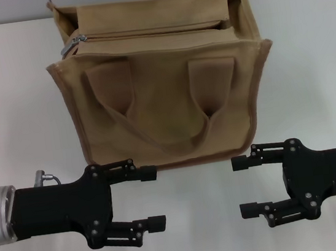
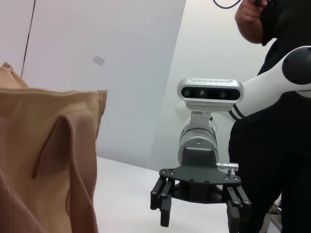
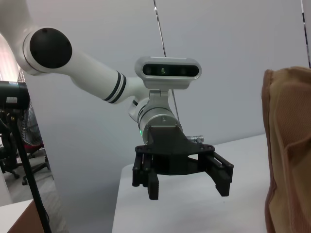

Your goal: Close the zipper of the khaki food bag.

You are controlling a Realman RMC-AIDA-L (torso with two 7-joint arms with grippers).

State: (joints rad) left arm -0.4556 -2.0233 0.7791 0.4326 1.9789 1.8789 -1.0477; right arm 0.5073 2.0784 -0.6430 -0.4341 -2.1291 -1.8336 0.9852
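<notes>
The khaki food bag [image 1: 166,110] stands upright on the white table, its front strap handle [image 1: 168,139] hanging down the near side. Along the top panel runs the zipper [image 1: 155,32], and its silver pull [image 1: 74,45] lies at the bag's left end. My left gripper [image 1: 154,197] and right gripper [image 1: 242,187] hover just in front of the bag's base, tips pointing at each other, both open and holding nothing. In the left wrist view the bag [image 2: 43,170] fills the near side and the right gripper [image 2: 199,216] faces the left gripper. The right wrist view shows the left gripper [image 3: 184,187] and the bag's edge [image 3: 289,155].
The white table [image 1: 21,89] extends to both sides of the bag, with a gap between the two grippers. A person in black [image 2: 277,77] stands behind the right arm in the left wrist view. A black stand [image 3: 24,160] is off the table's side.
</notes>
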